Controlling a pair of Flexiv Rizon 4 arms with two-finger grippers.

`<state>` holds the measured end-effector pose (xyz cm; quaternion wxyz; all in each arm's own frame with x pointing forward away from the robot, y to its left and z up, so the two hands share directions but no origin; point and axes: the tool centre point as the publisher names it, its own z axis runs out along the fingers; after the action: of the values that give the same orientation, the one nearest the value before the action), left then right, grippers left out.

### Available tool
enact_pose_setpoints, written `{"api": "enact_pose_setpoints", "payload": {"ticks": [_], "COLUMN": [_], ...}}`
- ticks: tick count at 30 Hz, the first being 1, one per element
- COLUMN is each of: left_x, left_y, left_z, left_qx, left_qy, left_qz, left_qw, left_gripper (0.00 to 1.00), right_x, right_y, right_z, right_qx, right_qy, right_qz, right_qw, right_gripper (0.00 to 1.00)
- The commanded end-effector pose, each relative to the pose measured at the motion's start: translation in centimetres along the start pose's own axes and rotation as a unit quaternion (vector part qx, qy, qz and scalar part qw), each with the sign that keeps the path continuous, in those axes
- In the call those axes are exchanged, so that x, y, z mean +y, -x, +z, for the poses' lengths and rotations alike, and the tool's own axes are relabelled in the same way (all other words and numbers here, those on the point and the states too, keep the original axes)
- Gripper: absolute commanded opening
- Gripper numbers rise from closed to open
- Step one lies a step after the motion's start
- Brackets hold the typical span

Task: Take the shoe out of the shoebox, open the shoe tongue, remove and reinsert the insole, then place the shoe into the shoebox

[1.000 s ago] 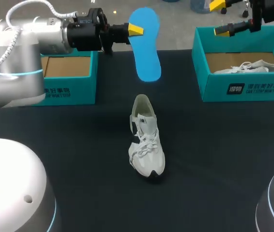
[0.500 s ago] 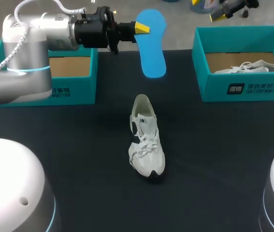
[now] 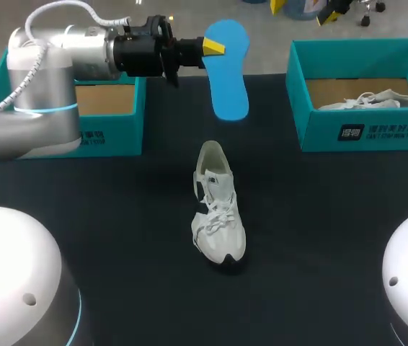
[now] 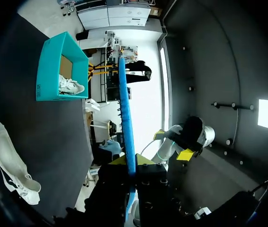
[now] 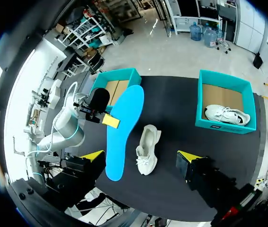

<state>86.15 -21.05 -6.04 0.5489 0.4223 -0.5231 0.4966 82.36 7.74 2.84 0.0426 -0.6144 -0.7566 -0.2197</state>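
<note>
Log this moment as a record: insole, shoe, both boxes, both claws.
insole: blue, held in the air over the far side of the table, between the two boxes
shoe: white, standing upright mid-table, touched by neither claw
left box: teal, open, no shoe visible inside
right box: teal, open, second shoe lying inside
left claw: shut on the insole
right claw: open, empty, high above the table

Left gripper (image 3: 212,48) carrying the blue insole (image 3: 230,76) a little further right, its arm swinging in behind it, right gripper (image 5: 140,157) moving left towards the insole along the head view's upper edge, both yellow tips still showing there.
</note>
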Motion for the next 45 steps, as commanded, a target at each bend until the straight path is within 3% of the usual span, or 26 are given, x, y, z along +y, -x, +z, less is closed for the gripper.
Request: {"api": "enact_pose_setpoints", "payload": {"ticks": [1, 13, 24, 33, 45], "left_x": [0.1, 0.1, -0.1, 0.0, 0.0], "left_y": [-0.1, 0.1, 0.4, 0.3, 0.4], "left_z": [-0.1, 0.6, 0.8, 0.7, 0.8], "left_qx": [0.0, -0.002, 0.004, 0.006, 0.004], "left_qy": [-0.002, -0.015, -0.021, -0.024, -0.02], "left_qz": [-0.002, -0.003, -0.005, -0.005, -0.007], "left_qw": [1.0, 1.0, 1.0, 1.0, 1.0], "left_gripper": [0.0, 0.0, 0.0, 0.0, 0.0], "right_x": [0.9, 0.8, -0.1, -0.7, -0.7], "right_y": [-0.6, -4.2, -7.2, -7.4, -7.4], "right_z": [-0.2, 1.7, 4.4, 6.2, 6.3], "right_qx": [-0.15, -0.251, -0.221, -0.196, -0.193], "right_qy": [-0.014, -0.01, -0.025, -0.018, -0.024], "right_qz": [0.001, 0.02, 0.009, 0.044, 0.042], "right_qw": [0.989, 0.968, 0.975, 0.979, 0.98], "right_gripper": [1.0, 1.0, 1.0, 1.0, 1.0]}}
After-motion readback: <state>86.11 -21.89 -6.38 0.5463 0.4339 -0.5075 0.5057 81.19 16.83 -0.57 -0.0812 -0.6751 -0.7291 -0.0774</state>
